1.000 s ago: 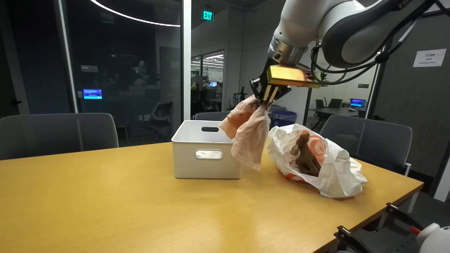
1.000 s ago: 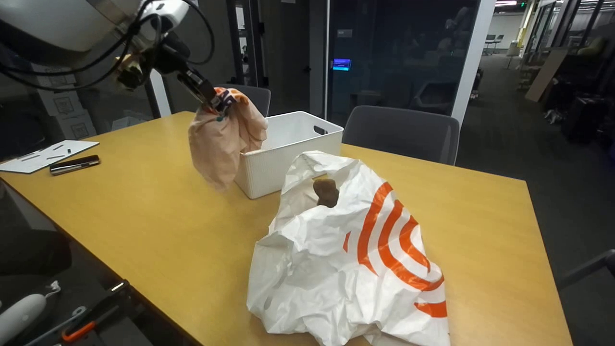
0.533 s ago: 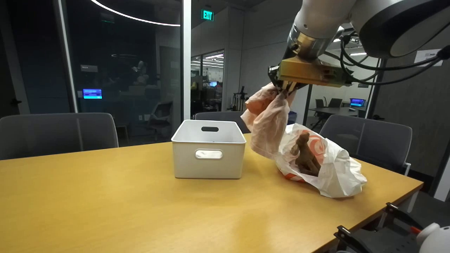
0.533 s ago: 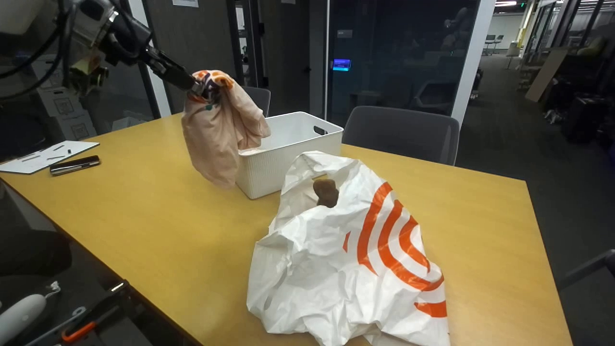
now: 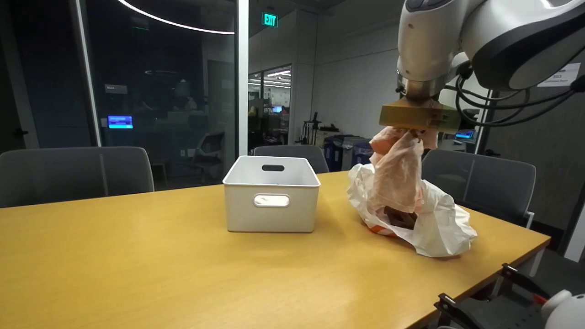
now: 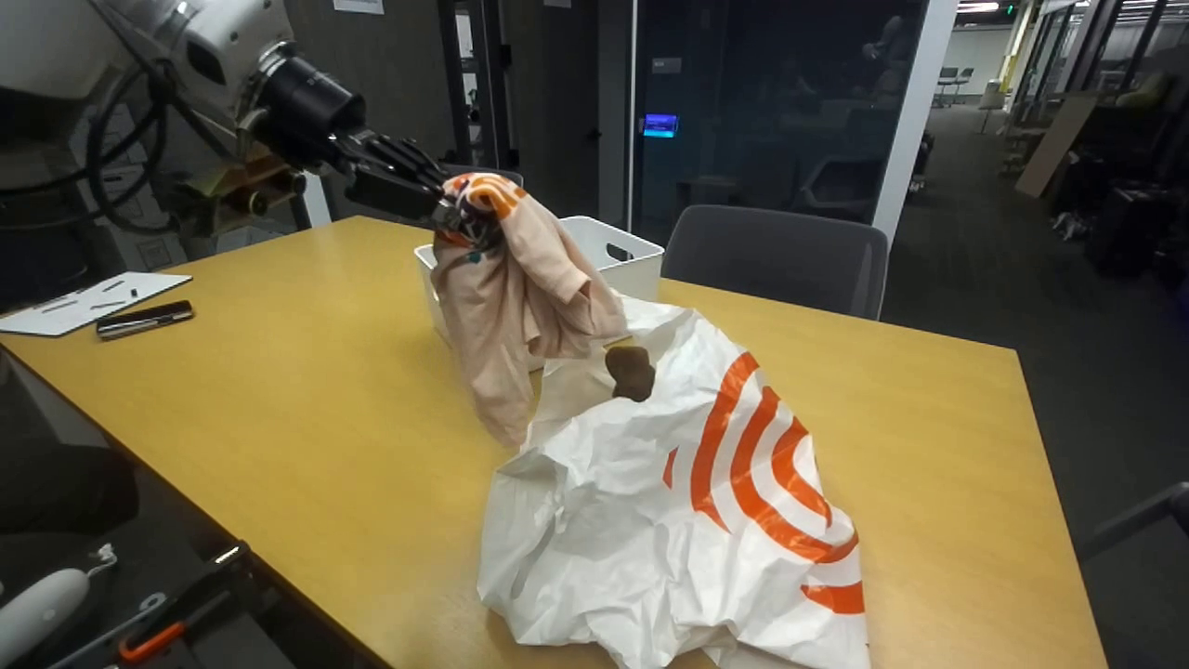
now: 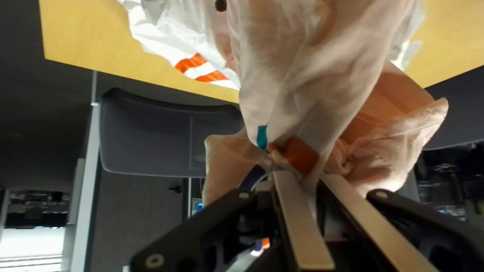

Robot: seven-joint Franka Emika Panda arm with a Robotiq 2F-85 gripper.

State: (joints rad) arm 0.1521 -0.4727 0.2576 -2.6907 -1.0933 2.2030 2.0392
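Observation:
My gripper [image 7: 307, 176] is shut on a pale pink cloth [image 7: 302, 68] with orange, purple and teal print, pinching a bunched fold between its fingers. The rest of the cloth [image 6: 520, 297] hangs down loosely below the fingertips. In an exterior view the cloth [image 5: 397, 173] hangs in front of the mouth of a crumpled white plastic bag [image 5: 443, 228] with orange stripes; whether they touch I cannot tell. A brown object [image 6: 632, 373] shows in the bag's opening. Beside the bag stands a white bin [image 5: 272, 217] with handle holes, partly hidden behind the cloth in an exterior view.
The yellow table [image 5: 183, 265] carries all of this. A dark, narrow object [image 6: 144, 319] and a white sheet [image 6: 79, 302] lie at its left edge in an exterior view. Grey chairs [image 5: 75, 176] stand around the table. Cables loop beside the arm.
The cloth has travelled with my gripper from beside the bin to the bag. The wrist has turned, and the cloth now covers much of the brown object in an exterior view.

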